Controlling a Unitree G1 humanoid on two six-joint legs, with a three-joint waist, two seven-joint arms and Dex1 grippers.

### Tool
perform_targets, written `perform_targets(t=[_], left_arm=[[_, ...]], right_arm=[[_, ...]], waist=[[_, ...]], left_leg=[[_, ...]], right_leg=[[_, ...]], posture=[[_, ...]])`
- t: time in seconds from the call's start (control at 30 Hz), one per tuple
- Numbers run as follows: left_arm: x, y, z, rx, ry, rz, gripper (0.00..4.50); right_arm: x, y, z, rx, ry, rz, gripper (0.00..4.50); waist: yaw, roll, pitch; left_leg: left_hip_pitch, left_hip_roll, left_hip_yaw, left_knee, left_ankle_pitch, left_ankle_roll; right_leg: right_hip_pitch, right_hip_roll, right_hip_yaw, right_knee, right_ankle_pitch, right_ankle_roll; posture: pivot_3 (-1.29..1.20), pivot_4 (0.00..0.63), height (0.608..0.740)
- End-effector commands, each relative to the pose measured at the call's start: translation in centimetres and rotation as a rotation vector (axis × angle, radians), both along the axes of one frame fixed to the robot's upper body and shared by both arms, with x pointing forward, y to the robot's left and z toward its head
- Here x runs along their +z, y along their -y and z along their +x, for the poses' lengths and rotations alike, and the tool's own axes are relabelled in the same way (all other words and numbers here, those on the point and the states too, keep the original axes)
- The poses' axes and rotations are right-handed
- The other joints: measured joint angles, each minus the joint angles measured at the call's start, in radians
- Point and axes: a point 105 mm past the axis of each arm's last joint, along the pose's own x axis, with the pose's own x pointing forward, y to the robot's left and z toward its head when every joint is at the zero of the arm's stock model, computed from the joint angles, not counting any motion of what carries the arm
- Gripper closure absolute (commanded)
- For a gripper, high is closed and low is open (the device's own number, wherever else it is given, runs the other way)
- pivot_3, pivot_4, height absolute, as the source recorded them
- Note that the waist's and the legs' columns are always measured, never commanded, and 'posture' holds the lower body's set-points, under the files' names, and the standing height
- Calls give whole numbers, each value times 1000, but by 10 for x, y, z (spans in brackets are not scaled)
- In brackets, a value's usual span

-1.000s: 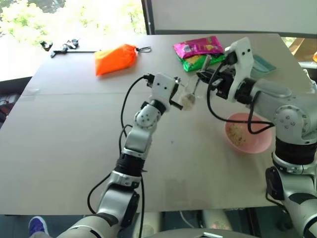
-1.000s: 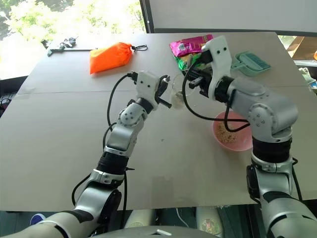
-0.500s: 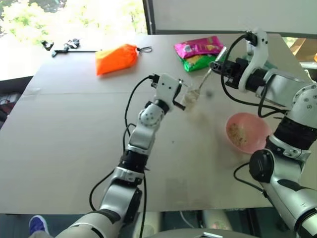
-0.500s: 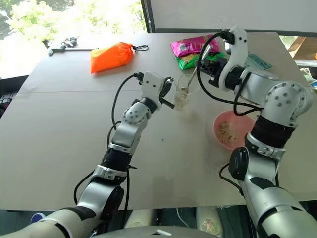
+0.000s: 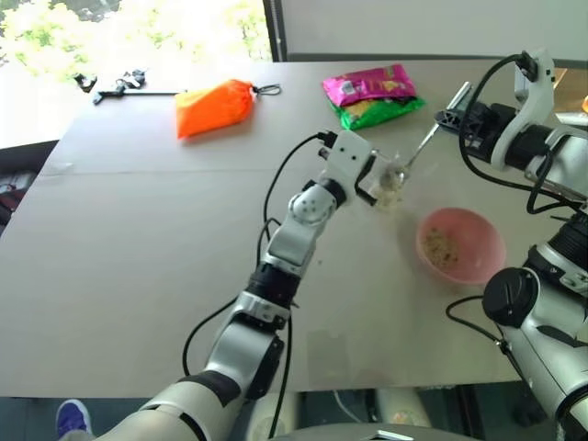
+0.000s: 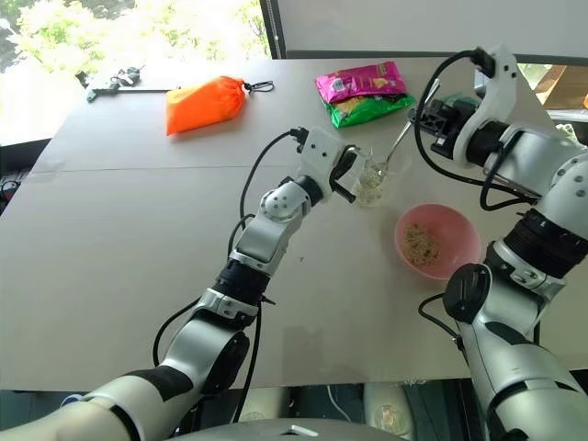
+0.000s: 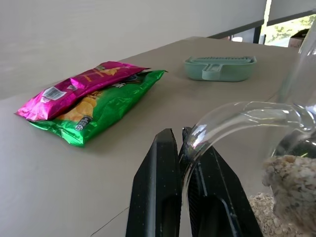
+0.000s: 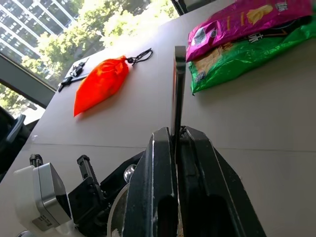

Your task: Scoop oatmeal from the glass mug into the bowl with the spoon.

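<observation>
The left gripper [image 7: 180,148] pinches the glass mug [image 5: 390,186] by its handle, just beside the pink bowl [image 5: 478,248]. The right gripper [image 8: 177,136] clamps the spoon [image 5: 424,144], dipping into the mug.

No text could be read. The shiny pink and green plastic snack packets [image 7: 89,101] on the counter [image 5: 138,239] carried printing and a small white label, too small to make out.

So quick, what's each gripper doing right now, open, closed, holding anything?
Left gripper: closed on the glass mug by its handle.
Right gripper: closed on the spoon, its bowl dipped in the mug.
</observation>
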Motion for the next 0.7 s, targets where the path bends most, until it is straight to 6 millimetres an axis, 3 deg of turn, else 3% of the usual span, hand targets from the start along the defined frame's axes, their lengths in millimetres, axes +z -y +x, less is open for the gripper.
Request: perform_targets(t=[0.03, 0.3, 0.6, 0.7], left_arm=[[21, 17, -7, -67, 55, -25, 4469], [21, 15, -6, -64, 35, -53, 4469], [22, 6, -8, -43, 41, -58, 4469], [17, 0, -7, -26, 39, -39, 4469]], right_arm=[[14, 18, -4, -83, 69, 4, 4500], [11, 9, -10, -45, 116, -52, 4500], [6, 3, -2, -21, 32, 115, 4500], [9, 6, -2, -32, 41, 89, 4500]], waist=[[1, 0, 0], [-1, 0, 0], [0, 1, 0], [0, 1, 0]], left_leg=[[0, 0, 0, 0, 0, 0], [0, -1, 0, 1, 0, 0], [0, -1, -1, 1, 0, 0], [0, -1, -1, 1, 0, 0]], right_leg=[[0, 0, 0, 0, 0, 0], [-1, 0, 0, 2, 0, 0], [-1, 0, 0, 2, 0, 0], [-1, 0, 0, 2, 0, 0]], posture=[[0, 150, 740], [0, 150, 740], [0, 150, 740], [0, 150, 740]])
